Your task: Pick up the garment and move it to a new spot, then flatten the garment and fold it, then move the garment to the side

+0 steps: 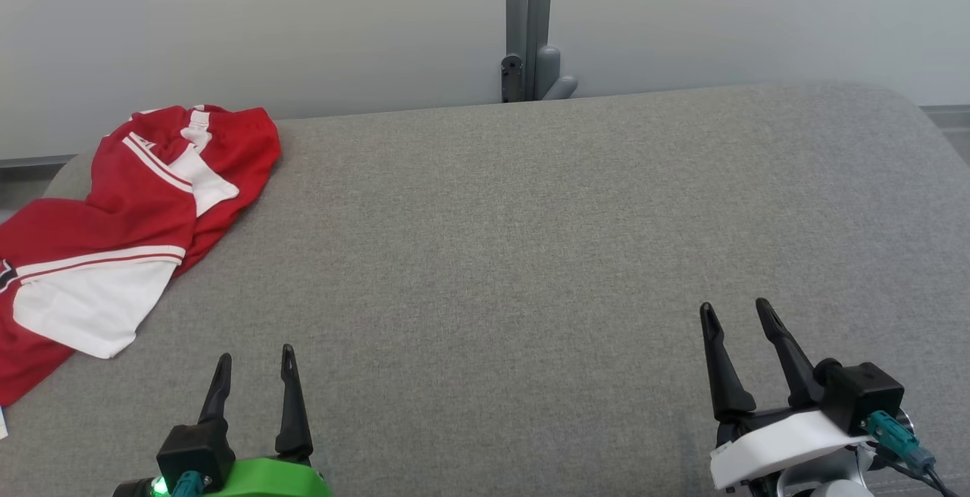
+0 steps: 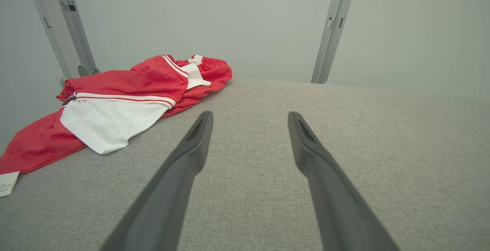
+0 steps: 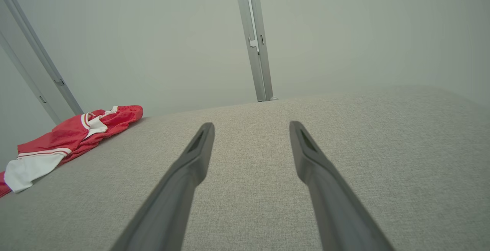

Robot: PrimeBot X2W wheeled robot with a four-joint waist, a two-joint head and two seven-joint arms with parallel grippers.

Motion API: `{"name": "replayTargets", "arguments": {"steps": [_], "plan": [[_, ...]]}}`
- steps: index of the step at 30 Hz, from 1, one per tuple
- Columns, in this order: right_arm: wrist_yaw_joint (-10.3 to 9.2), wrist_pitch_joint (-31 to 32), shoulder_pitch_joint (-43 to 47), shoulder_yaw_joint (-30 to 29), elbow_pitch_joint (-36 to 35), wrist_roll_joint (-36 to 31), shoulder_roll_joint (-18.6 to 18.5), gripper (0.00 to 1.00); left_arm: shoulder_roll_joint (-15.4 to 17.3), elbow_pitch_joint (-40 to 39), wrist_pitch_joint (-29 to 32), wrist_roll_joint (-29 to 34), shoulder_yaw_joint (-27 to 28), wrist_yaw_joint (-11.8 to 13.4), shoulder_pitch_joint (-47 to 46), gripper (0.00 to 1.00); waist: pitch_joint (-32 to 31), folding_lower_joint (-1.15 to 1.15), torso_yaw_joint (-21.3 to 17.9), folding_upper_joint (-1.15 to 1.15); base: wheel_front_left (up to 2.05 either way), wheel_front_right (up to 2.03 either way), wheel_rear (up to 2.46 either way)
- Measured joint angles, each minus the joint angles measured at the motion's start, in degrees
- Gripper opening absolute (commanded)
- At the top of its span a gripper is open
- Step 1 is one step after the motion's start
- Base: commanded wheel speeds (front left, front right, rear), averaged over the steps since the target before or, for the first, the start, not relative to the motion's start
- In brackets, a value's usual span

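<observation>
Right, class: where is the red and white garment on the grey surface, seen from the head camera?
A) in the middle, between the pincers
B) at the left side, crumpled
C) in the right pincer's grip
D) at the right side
B: the garment lies crumpled at the left side of the surface, apart from the open left pincer and the open right pincer.

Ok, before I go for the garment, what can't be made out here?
- Crumpled red and white garment: head view, its left part is cut off by the picture's edge.
- Its lower layers: all views, hidden by its own folds.
- Small white paper tag: left wrist view, print too small to read.
- Grey fabric surface: head view, left edge hidden under the garment.
</observation>
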Motion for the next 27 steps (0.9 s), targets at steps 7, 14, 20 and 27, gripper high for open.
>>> {"name": "replayTargets", "arguments": {"steps": [7, 14, 20, 27], "plan": [[0.00, -1.05, 0.42, 0.54, -0.01, -3.05, -0.08, 1.00, -0.31, 0.02, -0.77, 2.53, 0.45, -0.12, 0.13, 1.00, -0.08, 0.00, 0.01, 0.00, 0.00, 0.00, 0.00], [0.00, -1.86, 0.62, 0.99, -0.11, -5.57, -0.11, 1.00, -0.55, 0.07, -1.43, 4.63, 0.57, -0.29, 0.63, 1.00, -0.10, 0.00, 0.11, 0.00, 0.00, 0.00, 0.00], [0.01, -2.33, 0.63, 1.25, -0.22, -7.17, -0.14, 1.00, -0.68, 0.15, -1.76, 6.11, 0.59, -0.32, 0.81, 1.00, -0.18, 0.00, 0.06, 0.00, 0.00, 0.00, 0.00], [0.01, -2.33, 0.63, 1.09, -0.16, -7.19, -0.14, 1.00, -0.77, 0.27, -1.76, 6.09, 0.86, -0.53, 0.93, 1.00, -0.18, 0.00, -0.07, 0.00, 0.00, 0.00, 0.00]]}}
